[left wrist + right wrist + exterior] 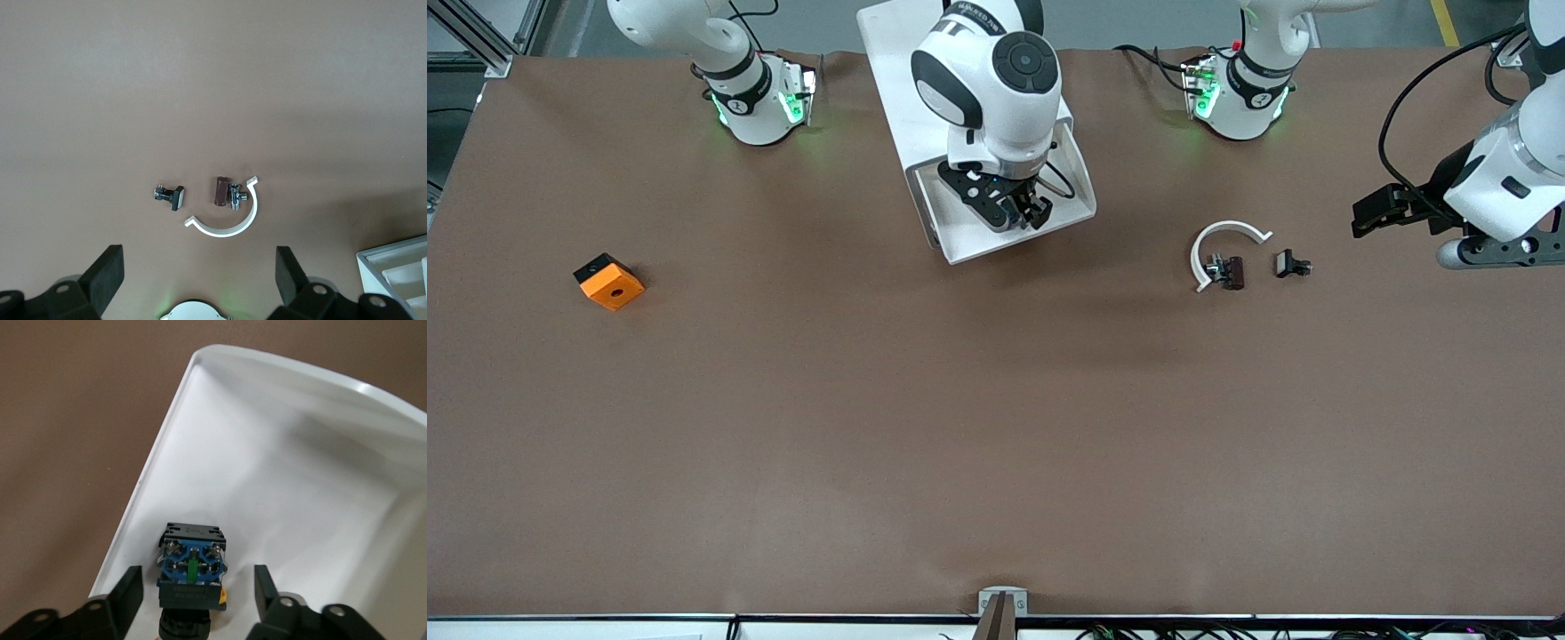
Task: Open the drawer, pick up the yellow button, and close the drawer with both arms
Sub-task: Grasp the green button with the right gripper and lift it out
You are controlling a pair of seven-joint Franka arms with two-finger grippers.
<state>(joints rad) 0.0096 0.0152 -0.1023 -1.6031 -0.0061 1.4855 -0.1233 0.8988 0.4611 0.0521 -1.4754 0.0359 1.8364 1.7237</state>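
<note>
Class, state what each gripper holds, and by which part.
Nothing is held: the right gripper straddles the button in the drawer, untouched; the left gripper is empty.

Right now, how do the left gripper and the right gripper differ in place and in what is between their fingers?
The right gripper is down in the open drawer, its fingers on either side of the button. The left gripper is above bare table, with nothing between its fingers. The right fingers stand closer together; the left stand wide open. Both are black two-finger grippers pointing downward.
</note>
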